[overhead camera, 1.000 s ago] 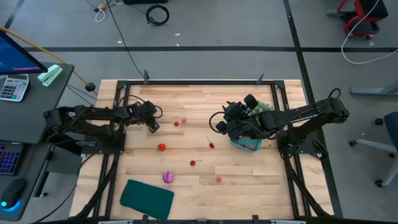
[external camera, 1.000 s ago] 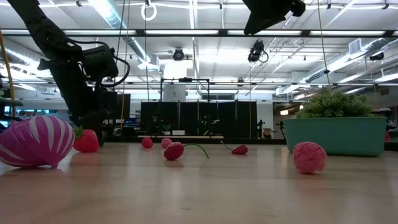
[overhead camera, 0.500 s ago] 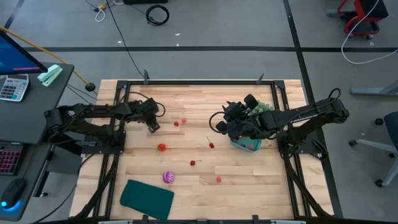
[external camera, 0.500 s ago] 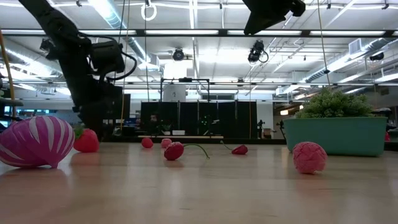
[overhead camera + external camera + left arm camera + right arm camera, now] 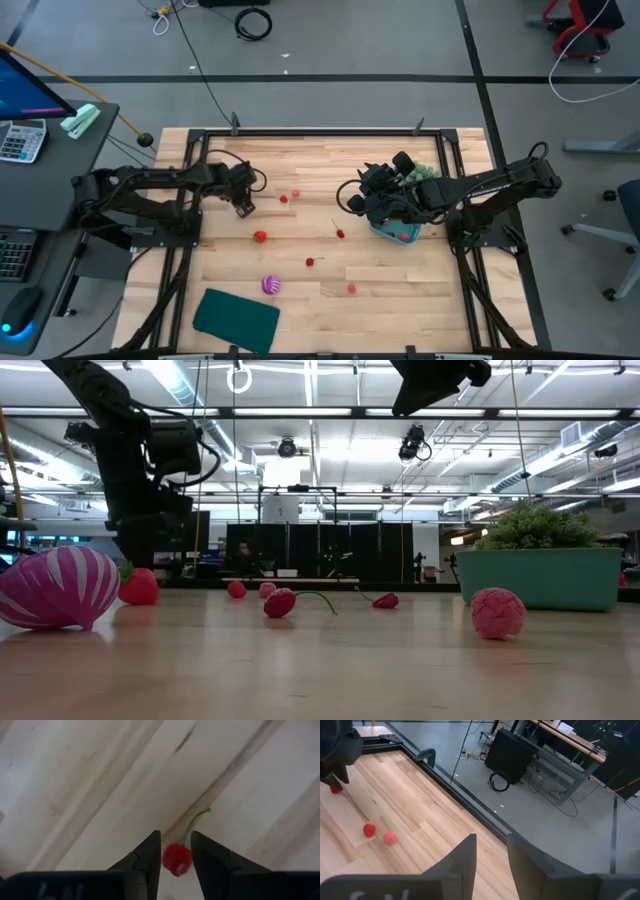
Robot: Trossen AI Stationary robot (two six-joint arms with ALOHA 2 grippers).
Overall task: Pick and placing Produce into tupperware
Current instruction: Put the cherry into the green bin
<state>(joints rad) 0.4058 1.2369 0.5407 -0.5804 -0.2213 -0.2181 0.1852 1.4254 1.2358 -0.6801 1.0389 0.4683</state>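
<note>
The left tool [image 5: 173, 854] hangs over the wooden worktop [image 5: 320, 170], its fingers straddling a small red stemmed cherry [image 5: 177, 859]; whether they pinch it I cannot tell. The right tool [image 5: 490, 851] waits unclenched above the small teal plastic tupperware tub [image 5: 396, 234], holding nothing. The tub already seems to hold a red piece. A red strawberry [image 5: 260, 237], the purple-and-pink striped ball [image 5: 270, 285] and several tiny red pieces remain outside.
</note>
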